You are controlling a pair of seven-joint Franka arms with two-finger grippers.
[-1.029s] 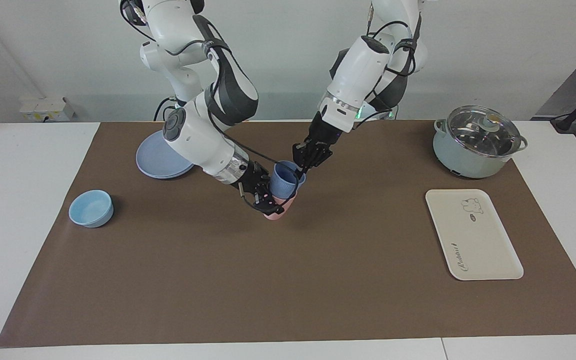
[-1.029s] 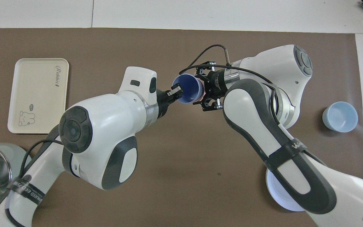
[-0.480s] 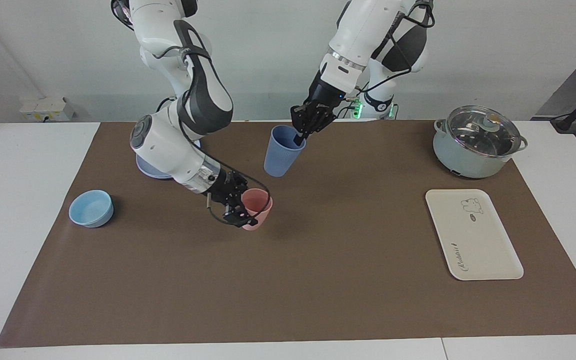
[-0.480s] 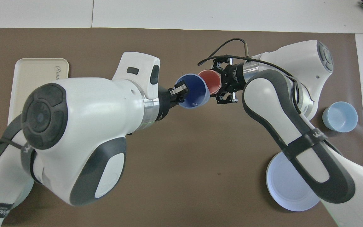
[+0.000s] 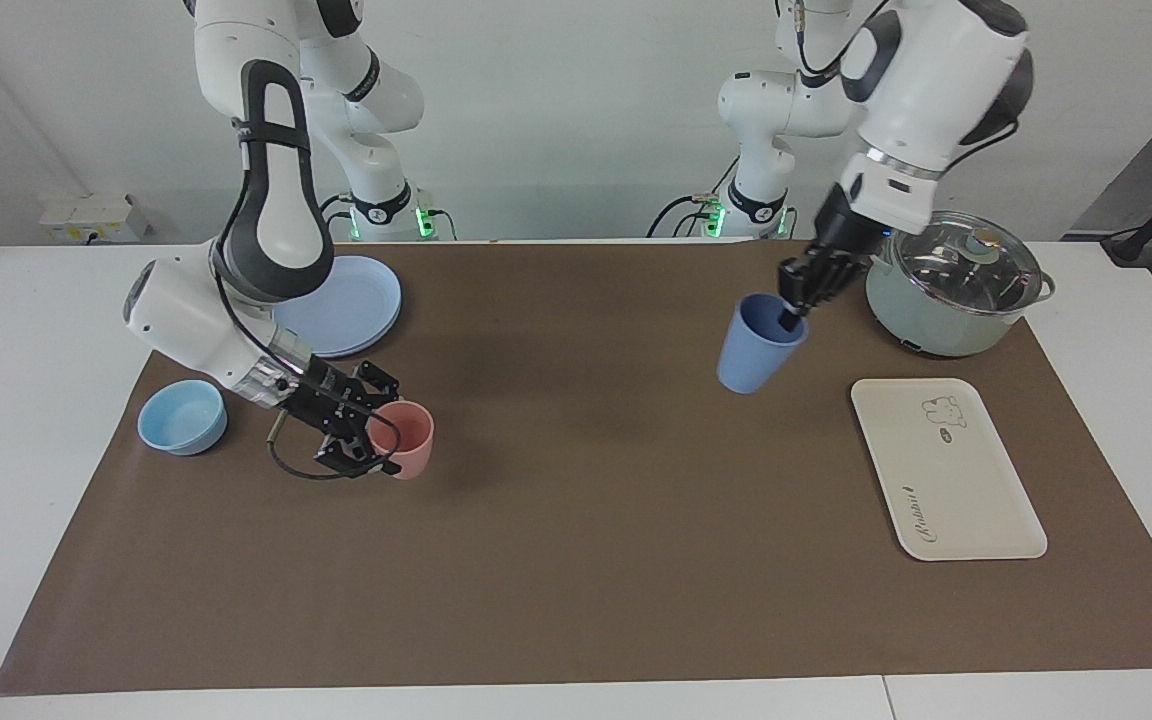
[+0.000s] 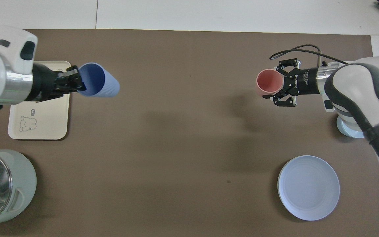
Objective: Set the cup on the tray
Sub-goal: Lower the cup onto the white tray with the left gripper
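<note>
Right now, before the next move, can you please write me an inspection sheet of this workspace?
Surface: brown mat on white table.
Job's things: periwinkle-blue plastic tumbler held in the air, tilted; cream rectangular tray bare.
Clutter: salmon-pink tumbler held in the air; light-blue bowl; round blue plate; pale green pot with glass lid.
Grippers: left gripper jaws shut on blue tumbler's rim; right gripper jaws spread wide around pink tumbler.
Cables: black loop at right gripper.
Surroundings: white wall; wall socket.
</note>
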